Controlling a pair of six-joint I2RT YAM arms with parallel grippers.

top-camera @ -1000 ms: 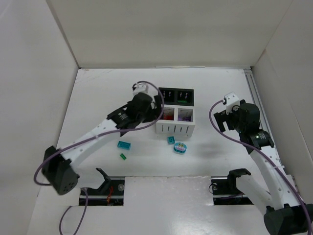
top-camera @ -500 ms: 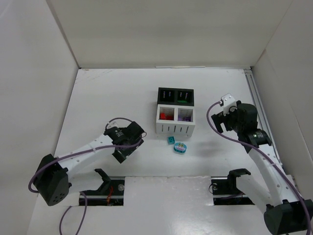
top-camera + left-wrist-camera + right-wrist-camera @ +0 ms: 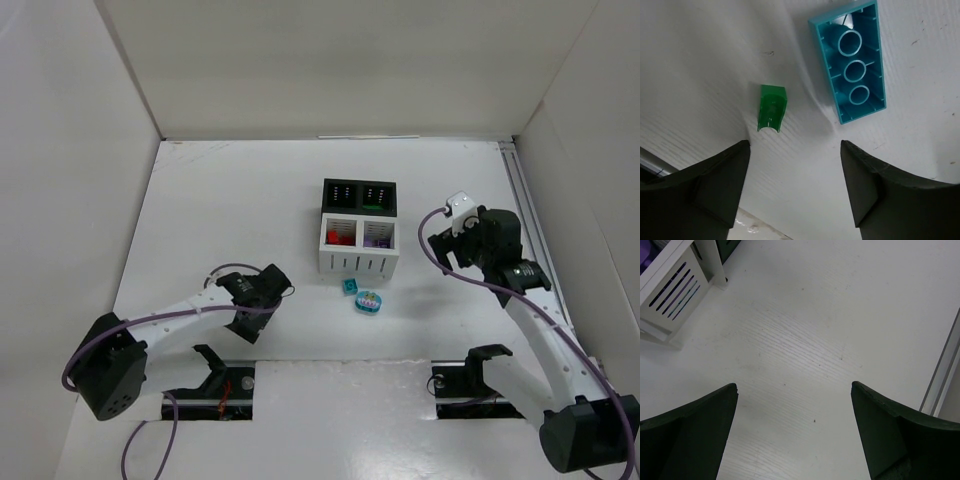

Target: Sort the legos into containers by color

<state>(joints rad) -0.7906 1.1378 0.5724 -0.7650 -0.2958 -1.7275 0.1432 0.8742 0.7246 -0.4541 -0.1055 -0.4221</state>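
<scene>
In the left wrist view a small green piece [image 3: 771, 107] and a larger teal brick [image 3: 852, 60] lie on the table just ahead of the left gripper [image 3: 794, 145]. The green piece sits close beyond the tip of the finger on the left of that view. The teal brick lies hollow side up, three round tubes showing, a little farther out and ahead of the other finger. The two are apart from each other, and neither touches a finger. The left gripper's jaws stand wide apart, low over the surface, with nothing between them.

From above, the four containers stand in one square cluster at mid-table: two black bins [image 3: 359, 193] behind and two white bins [image 3: 358, 262] with slotted fronts. Red bricks [image 3: 340, 237] show in the left white one and purple pieces [image 3: 376, 240] in the right one. What lies in the black ones is too small to tell. A small teal brick [image 3: 350, 286] and an oval piece [image 3: 368, 301] rest just in front of the white pair.

The right gripper [image 3: 794, 386] hangs to the right of the cluster, jaws spread and empty, over bare surface.

The table [image 3: 220, 200] is white with a faint grain, and a pale rail [image 3: 520, 190] runs along its right edge. Plain white walls [image 3: 330, 70] enclose it.
</scene>
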